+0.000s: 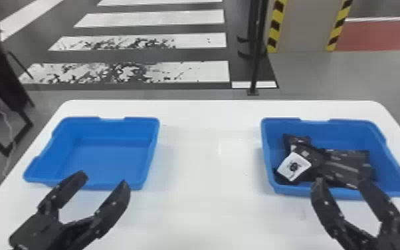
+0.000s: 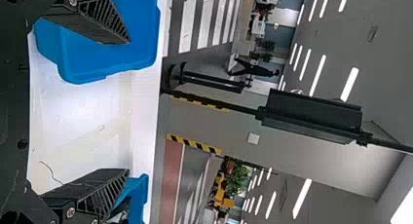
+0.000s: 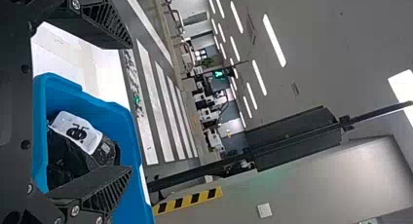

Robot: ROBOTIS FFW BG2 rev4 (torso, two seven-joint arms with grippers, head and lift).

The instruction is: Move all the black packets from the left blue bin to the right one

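Apparently, the packets (image 1: pixel 347 164) are all lying in the right bin (image 1: pixel 292 190), heaped and overlapping. Taking twelve o'clock as straight away from the robot in the head view, the heap is sitting from ten to twelve o'clock of the right gripper (image 1: pixel 341 182), just beyond its fingertips. The labelled packet (image 1: pixel 294 166) is lying toward ten o'clock, its long axis seemingly running from one to seven; the packet on the three o'clock side of the heap is stretching roughly from nine to three. The right gripper is being much the nearer, its fingers spreading apart over the near rim with nothing between them. The left gripper (image 1: pixel 104 179) is hanging at the near rim of the left bin (image 1: pixel 109 159), its fingers also parting wide and holding nothing.

The move looks to be finishing, so the coming step is probably asking both arms to be drawing back toward six o'clock, the right one without its fingertips catching the rim or the heap.

As for numbers, two bins are standing on one table (image 1: pixel 209 159), and two grippers are waiting. At least three packets are showing, though the dark overlap is possibly hiding another. One white label is facing up.
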